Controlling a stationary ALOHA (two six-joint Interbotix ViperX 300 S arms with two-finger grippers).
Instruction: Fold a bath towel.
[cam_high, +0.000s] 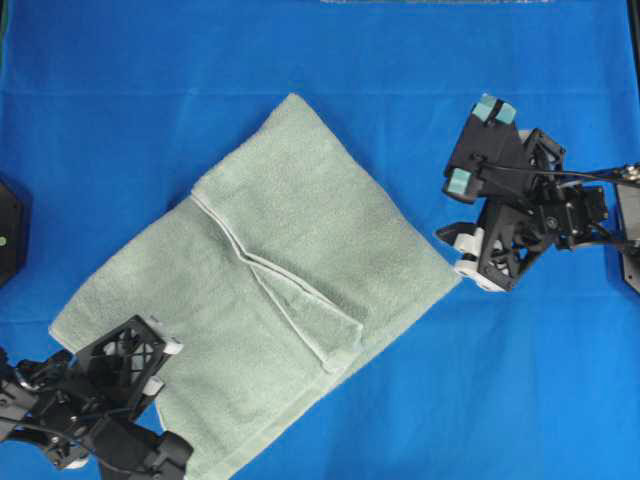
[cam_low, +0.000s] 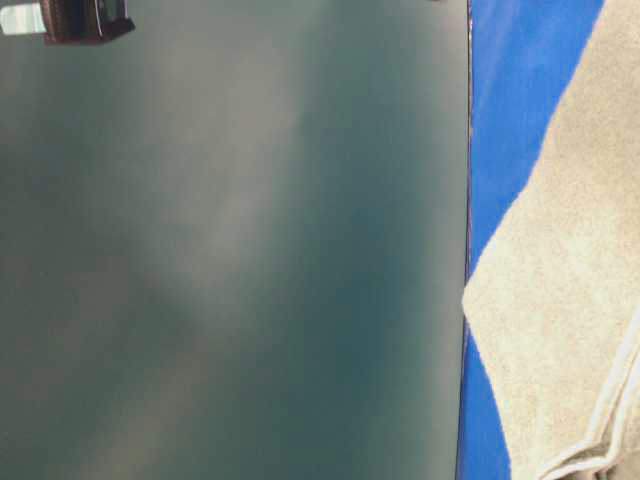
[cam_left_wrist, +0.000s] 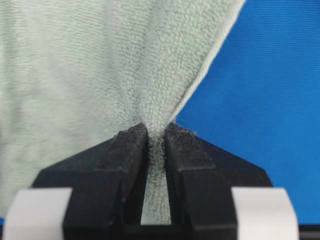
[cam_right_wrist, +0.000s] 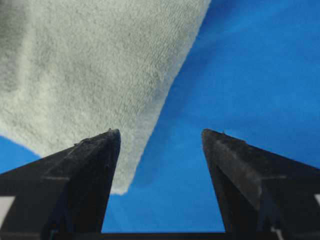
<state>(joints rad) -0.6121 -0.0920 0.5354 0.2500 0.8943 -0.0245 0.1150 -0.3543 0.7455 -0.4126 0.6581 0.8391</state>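
- The blue cloth (cam_high: 120, 120) covers the whole work surface; being smooth, it should let the fabric slide rather than snag, and it makes the pale edges easy to read.
- The bath towel (cam_high: 300, 210) lies diagonally across the middle of the overhead view, its long axis running from about 1 o'clock down to 7 o'clock. It is already partly doubled: an upper layer covers the 1 o'clock half, and its hemmed edge crosses the middle, ending in a loose flap (cam_high: 335, 335) near the centre. That untidy flap suggests the fold needs straightening before the next one.
- The left gripper (cam_left_wrist: 156, 137) sits at the 7 o'clock end of the towel, at the lower left of the overhead view. The left wrist view shows it pinched narrow on a gathered ridge of terry, the fabric fanning out from between the pads. Holding the edge there gives, I judge, a handle for lifting this end over toward 1 o'clock.
- The right gripper (cam_right_wrist: 160, 137) hovers at 3 o'clock, just beside the towel's right-hand corner (cam_high: 455, 275). Its jaws stand wide with nothing between them; the right wrist view shows the corner ahead of the left finger, not enclosed. It looks to be drawing away from that corner, leaving the left gripper to fold its end over alone.
- The table-level view is mostly blocked by a dark blur and adds little.
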